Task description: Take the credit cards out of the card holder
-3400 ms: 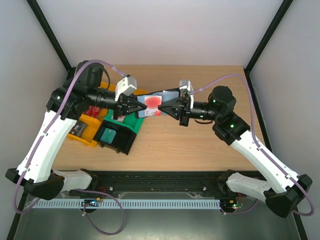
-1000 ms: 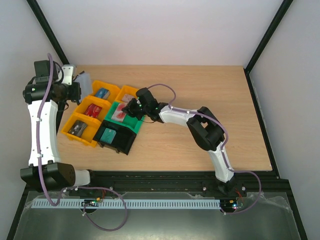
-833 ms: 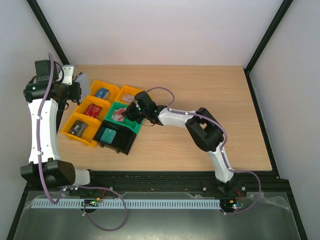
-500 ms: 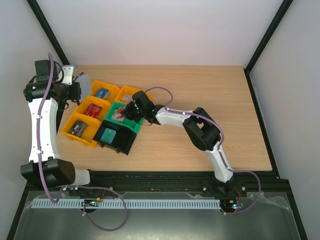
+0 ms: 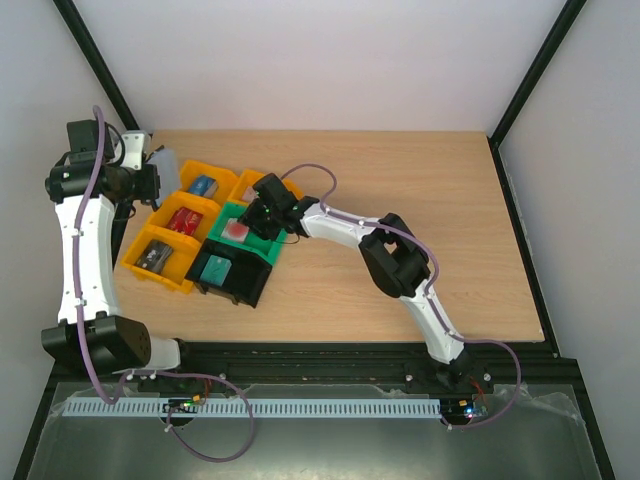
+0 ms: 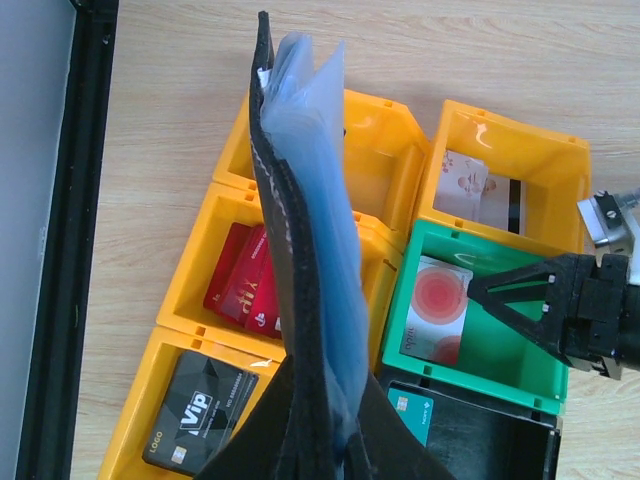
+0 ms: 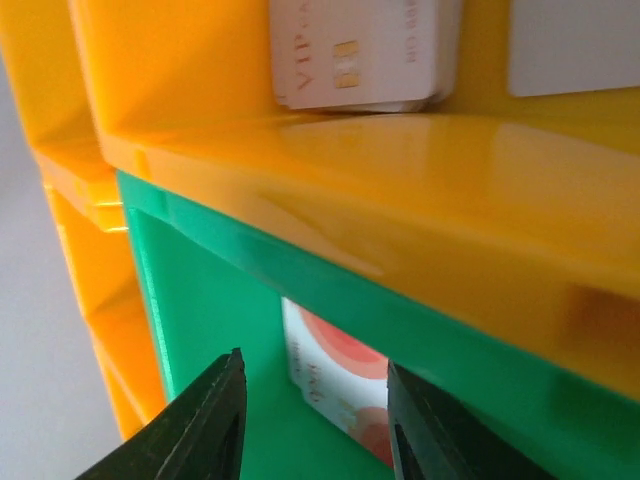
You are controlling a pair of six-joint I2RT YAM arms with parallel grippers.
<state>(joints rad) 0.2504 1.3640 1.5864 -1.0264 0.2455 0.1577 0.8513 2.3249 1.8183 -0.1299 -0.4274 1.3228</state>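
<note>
While left hand (image 6: 322,440) clamps card holder (image 6: 300,230) over wooden table (image 5: 420,180), right hand (image 7: 313,385) gapes empty.

Working in a robotics lab test cell, by every sign. Standing boxed in by blank pale walls (image 5: 330,60) and black posts (image 5: 535,65). Reaching across a wood table (image 5: 440,200) with two white arms (image 5: 85,250), bolted side by side to a black rail (image 5: 320,365) at the near edge. Trailing purple cable (image 5: 97,125) along both arms and down past the rail. Keeping a slotted white cable duct (image 5: 300,408) below it. Showing small yellow, green and black bins (image 5: 165,284) clustered at the table's left.
</note>
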